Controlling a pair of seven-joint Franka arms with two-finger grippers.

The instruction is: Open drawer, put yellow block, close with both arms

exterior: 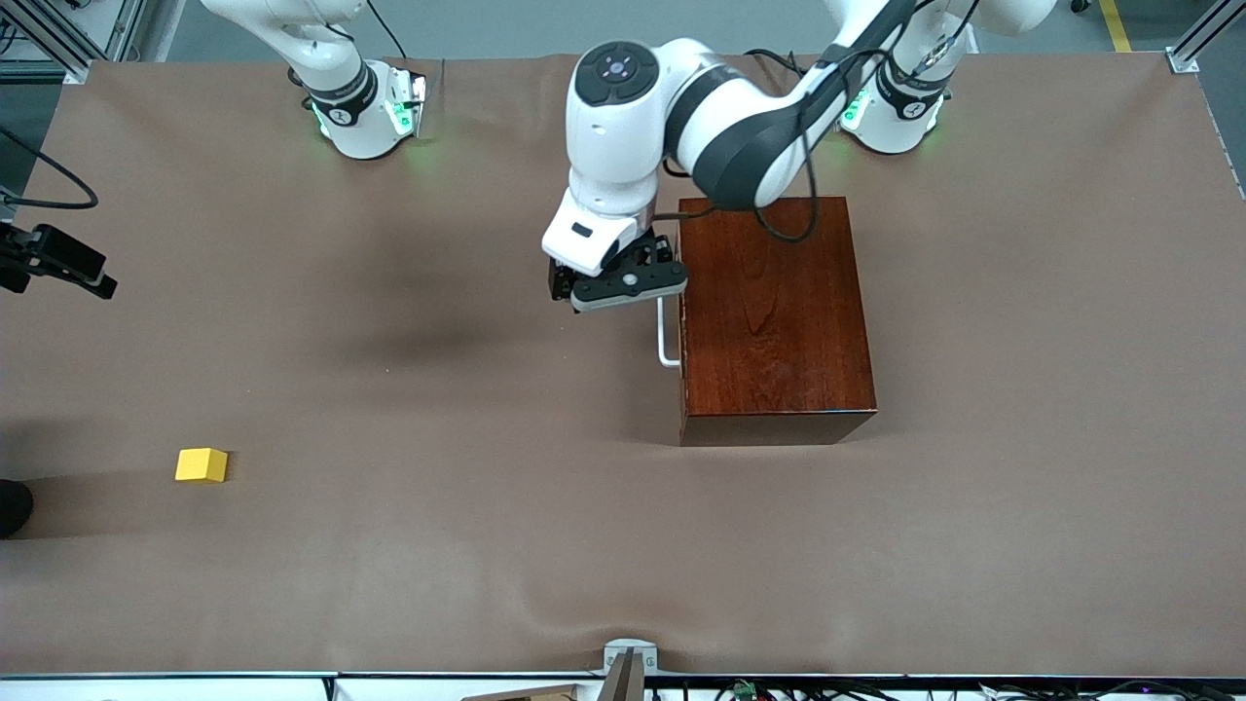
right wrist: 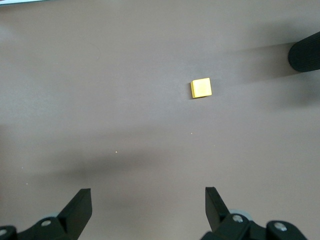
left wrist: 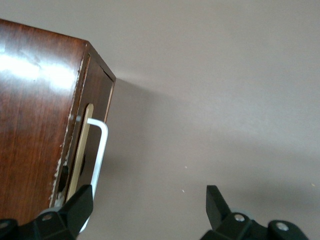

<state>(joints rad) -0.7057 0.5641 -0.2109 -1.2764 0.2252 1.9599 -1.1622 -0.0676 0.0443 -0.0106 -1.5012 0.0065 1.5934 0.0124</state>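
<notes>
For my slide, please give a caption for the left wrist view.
Open left gripper approaching the white handle of the closed drawer in the wooden box.

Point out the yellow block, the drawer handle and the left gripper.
yellow block (exterior: 201, 465): front view, top face.
drawer handle (left wrist: 98, 152): left wrist view, white bar.
left gripper (exterior: 623, 284): front view, between its open fingertips.

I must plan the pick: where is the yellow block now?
The block lies alone on the table toward the right arm's end, nearer the front camera than the box.
</notes>
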